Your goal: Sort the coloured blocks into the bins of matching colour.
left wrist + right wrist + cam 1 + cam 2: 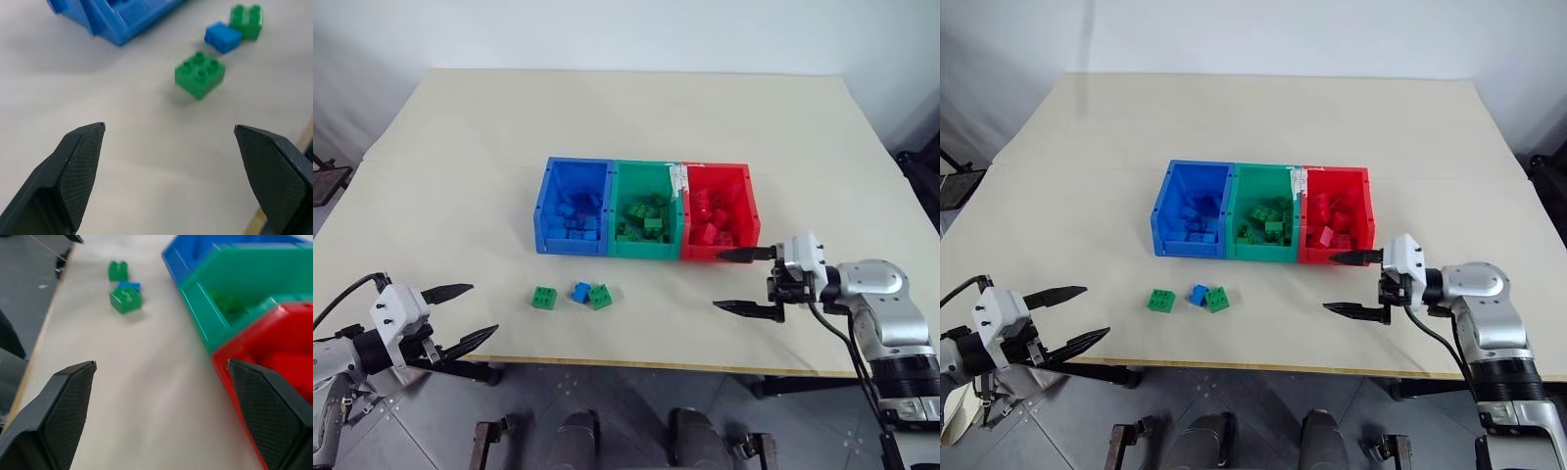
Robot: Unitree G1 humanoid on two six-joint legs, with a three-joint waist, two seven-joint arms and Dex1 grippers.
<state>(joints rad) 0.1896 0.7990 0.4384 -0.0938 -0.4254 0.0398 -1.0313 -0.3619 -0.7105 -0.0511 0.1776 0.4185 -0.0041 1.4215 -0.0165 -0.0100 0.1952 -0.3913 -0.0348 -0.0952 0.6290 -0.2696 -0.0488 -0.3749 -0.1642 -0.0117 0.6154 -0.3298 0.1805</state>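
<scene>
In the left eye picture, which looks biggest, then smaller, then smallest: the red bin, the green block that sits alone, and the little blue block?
1. The red bin, easily the biggest.
2. The lone green block.
3. The blue block, slightly smaller-looking, though it is close and a second green block sits against it, so I would not insist.

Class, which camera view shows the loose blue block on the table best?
The left wrist view: the blue block is closest, between two green blocks. Both eye views show it small; the right wrist view shows it half hidden.
</scene>
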